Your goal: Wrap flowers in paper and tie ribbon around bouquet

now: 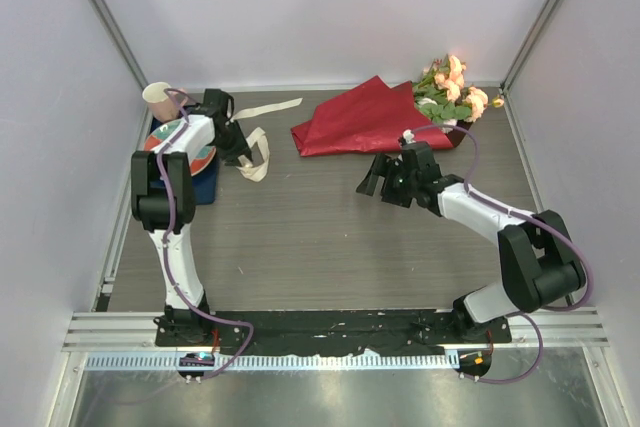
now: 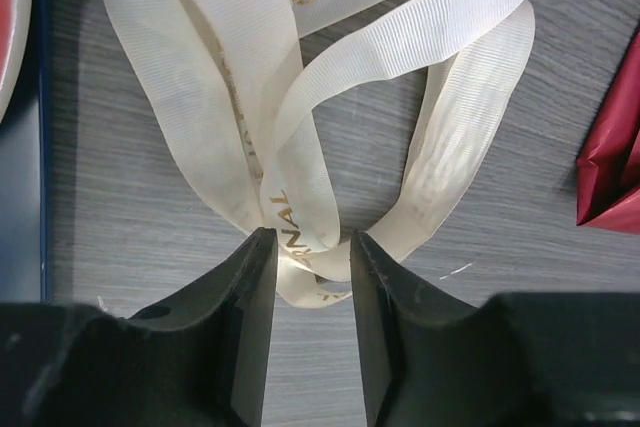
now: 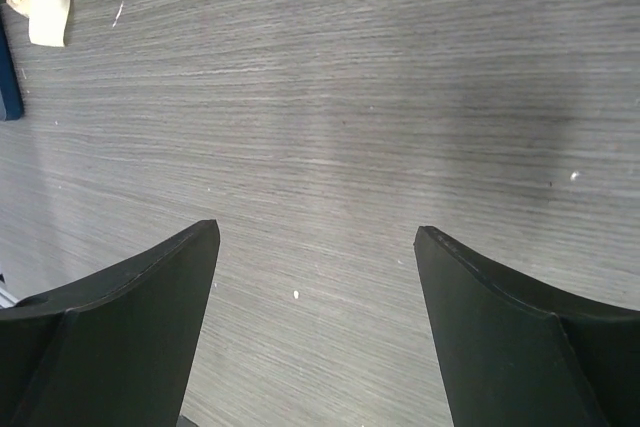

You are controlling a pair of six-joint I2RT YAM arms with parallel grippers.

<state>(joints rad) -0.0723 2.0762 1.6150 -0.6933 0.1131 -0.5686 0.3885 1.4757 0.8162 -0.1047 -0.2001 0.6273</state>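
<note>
Grey wood-grain table (image 1: 300, 237) boxed in by plain pale walls (image 1: 320, 7) and aluminium posts (image 1: 105, 17).

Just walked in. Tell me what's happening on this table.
The flowers already lie bundled in the red paper at the far right. The left gripper is down at the cream ribbon beside the blue tray, jaws either side of a fold; a firm pinch is not clear yet. The right gripper hangs open over the table, holding nothing.

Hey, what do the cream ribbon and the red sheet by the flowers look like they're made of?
The ribbon: woven fabric, probably grosgrain, with a soft sheen; fine cross-ribs and gold printed letters show. The red sheet: likely thin paper, fairly matte; it holds sharp creases and folds.
</note>
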